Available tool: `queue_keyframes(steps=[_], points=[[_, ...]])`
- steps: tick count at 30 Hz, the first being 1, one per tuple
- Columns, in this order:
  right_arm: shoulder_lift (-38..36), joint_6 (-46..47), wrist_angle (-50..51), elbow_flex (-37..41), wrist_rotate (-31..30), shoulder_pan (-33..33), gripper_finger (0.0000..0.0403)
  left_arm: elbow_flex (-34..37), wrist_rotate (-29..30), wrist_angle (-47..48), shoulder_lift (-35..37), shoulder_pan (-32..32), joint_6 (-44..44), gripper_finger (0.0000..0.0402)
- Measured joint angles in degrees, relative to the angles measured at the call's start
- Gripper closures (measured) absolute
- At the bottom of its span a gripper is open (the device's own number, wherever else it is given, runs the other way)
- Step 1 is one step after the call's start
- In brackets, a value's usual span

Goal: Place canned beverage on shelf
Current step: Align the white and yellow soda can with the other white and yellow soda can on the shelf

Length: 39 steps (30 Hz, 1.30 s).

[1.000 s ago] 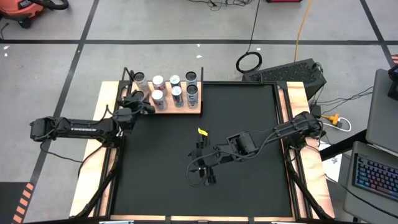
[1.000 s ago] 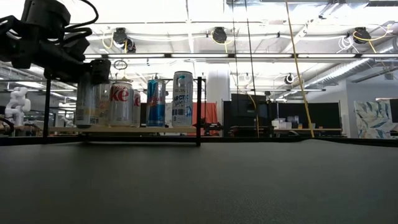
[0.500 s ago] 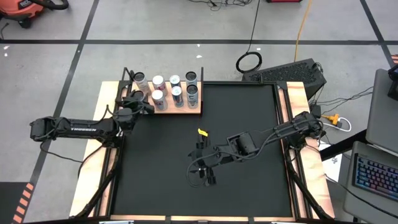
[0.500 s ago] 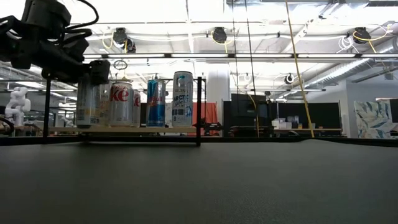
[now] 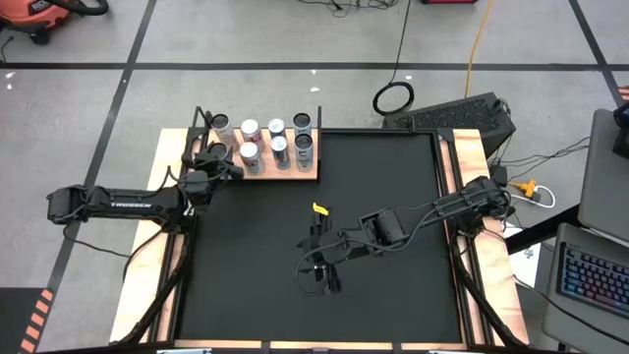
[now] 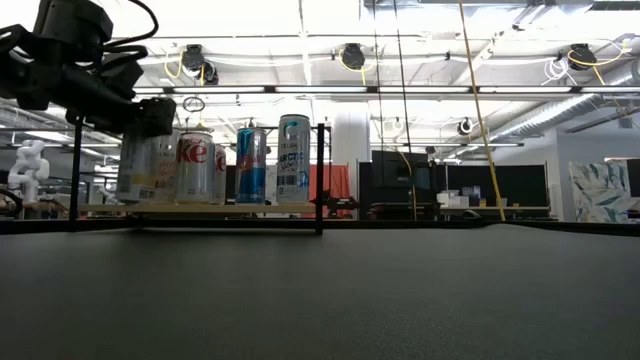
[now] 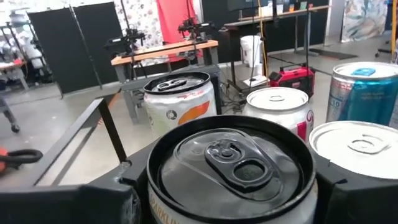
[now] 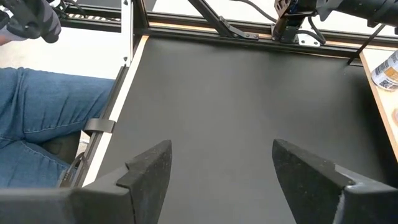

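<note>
A silver can with a black top rim (image 7: 230, 168) stands upright at the left end of the light-wood shelf (image 5: 307, 173), between the fingers of my left gripper (image 7: 227, 202). In the low view this can (image 6: 138, 165) is beside several other cans (image 6: 250, 165) on the board (image 6: 250, 209). In the high view my left gripper (image 5: 221, 157) partly hides it. My right gripper (image 5: 324, 280) hangs open above the middle of the black mat, holding nothing. My left gripper has the can's upper wall (image 7: 163, 208) between its two fingers (image 7: 74, 202), one on each side. It reaches in level from the table's left side. The can is upright, its bottom level with the other cans' bottoms on the shelf board.
Thin black uprights (image 6: 320, 175) stand at the shelf's corners. A small yellow thing (image 5: 319, 208) is on my right gripper. A person's leg in jeans (image 8: 43, 118) shows beyond the table's edge. The mat (image 5: 393, 197) right of the shelf is free.
The dark finger beside the can in the low view has moved in against it. The can has slid a little toward the table's left edge along the shelf and stays upright.
</note>
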<state>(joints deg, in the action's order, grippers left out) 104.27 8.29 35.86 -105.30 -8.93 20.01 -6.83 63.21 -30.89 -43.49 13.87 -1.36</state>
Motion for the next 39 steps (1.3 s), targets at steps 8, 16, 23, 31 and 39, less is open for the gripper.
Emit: queue_keyframes(steps=[8,16,23,31,39], points=[[0.00,0.00,0.00,0.00,0.02,0.00,0.0145,0.00,-4.90,0.45,4.75,0.04,-2.57,0.0156],[0.00,0.00,0.02,0.00,0.02,0.72,0.0145,0.00,-9.46,5.49,9.54,0.09,-5.40,0.0153],[0.31,0.00,-0.11,0.00,0.00,1.11,0.0145,0.00,-16.13,8.88,13.48,2.69,-6.25,0.0152],[1.59,-0.11,0.25,-0.02,0.05,1.64,0.0145,0.00,-26.92,15.37,15.88,9.50,-3.52,0.0151],[1.64,-0.07,0.56,0.02,0.04,1.92,0.0145,0.00,-36.33,16.22,16.26,17.21,-2.40,0.0151]])
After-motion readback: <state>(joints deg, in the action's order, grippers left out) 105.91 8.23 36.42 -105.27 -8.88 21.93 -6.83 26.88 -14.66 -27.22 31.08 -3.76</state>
